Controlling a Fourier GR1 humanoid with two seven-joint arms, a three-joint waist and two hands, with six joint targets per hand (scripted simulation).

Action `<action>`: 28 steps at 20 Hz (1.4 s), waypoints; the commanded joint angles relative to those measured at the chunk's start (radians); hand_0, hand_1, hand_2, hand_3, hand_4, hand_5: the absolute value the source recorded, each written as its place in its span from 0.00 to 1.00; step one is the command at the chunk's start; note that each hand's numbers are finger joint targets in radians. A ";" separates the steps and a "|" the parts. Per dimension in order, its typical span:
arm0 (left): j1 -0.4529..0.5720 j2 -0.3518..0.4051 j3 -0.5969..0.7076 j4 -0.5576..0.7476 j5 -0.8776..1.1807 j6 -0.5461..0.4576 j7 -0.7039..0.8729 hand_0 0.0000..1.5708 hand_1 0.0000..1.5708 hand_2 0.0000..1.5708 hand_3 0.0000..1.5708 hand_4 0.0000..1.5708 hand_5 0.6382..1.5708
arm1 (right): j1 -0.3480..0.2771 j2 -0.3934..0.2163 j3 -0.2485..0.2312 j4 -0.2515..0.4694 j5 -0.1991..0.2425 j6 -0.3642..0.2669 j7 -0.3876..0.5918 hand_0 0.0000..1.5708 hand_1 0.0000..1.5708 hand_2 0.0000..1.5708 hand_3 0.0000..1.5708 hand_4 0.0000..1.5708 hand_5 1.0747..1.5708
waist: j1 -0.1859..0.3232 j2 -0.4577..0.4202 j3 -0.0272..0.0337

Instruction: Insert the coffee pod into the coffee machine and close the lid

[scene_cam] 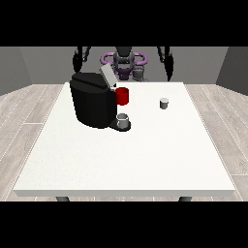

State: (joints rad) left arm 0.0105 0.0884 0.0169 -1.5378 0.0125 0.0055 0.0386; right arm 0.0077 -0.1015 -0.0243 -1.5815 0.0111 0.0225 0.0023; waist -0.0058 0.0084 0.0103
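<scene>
You haven't started: reach for the coffee pod (164,103); coffee machine (93,99) lid (107,76) stands open; finger positions are unclear.

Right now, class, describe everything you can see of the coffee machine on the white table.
The coffee machine is a bulky black box with a matte, plastic-looking shell, standing upright on the white table toward the view's left and far side. Its grey lid is tilted up and open. A red part sits at its front, above a black base where a small grey cup stands. No robot hand touches it.
</scene>
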 commanded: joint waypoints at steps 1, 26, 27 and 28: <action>-0.009 0.028 0.026 0.021 0.018 -0.048 -0.042 0.00 0.00 0.00 0.00 0.14 1.00 | -0.011 -0.018 -0.042 0.049 -0.059 0.056 -0.005 0.00 0.00 0.00 0.00 0.08 1.00 | 0.008 -0.012 -0.0103; -0.343 0.298 0.162 0.520 -0.109 -0.180 -0.142 0.00 0.00 0.00 0.00 0.00 1.00 | -0.059 0.062 0.035 -0.065 -0.029 -0.090 -0.033 0.00 0.00 0.00 0.00 0.15 1.00 | -0.157 0.098 -0.0106; -0.390 0.338 0.198 0.581 -0.100 -0.198 -0.221 0.00 0.00 0.00 0.00 0.00 1.00 | -0.081 0.101 0.113 -0.048 -0.009 -0.200 -0.125 0.00 0.00 0.00 0.00 0.18 1.00 | -0.146 0.165 -0.0107; -0.399 0.323 0.172 0.565 -0.117 -0.197 -0.167 0.00 0.00 0.00 0.00 0.00 1.00 | -0.091 0.067 0.000 0.007 -0.059 -0.104 -0.117 0.00 0.00 0.00 0.00 0.18 1.00 | -0.136 0.133 -0.0103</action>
State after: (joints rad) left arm -0.3329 0.3979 0.1928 -1.0511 -0.0719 -0.1908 -0.1378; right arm -0.0732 -0.0180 0.0121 -1.6100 -0.0175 -0.1049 -0.0980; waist -0.1443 0.1411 -0.0004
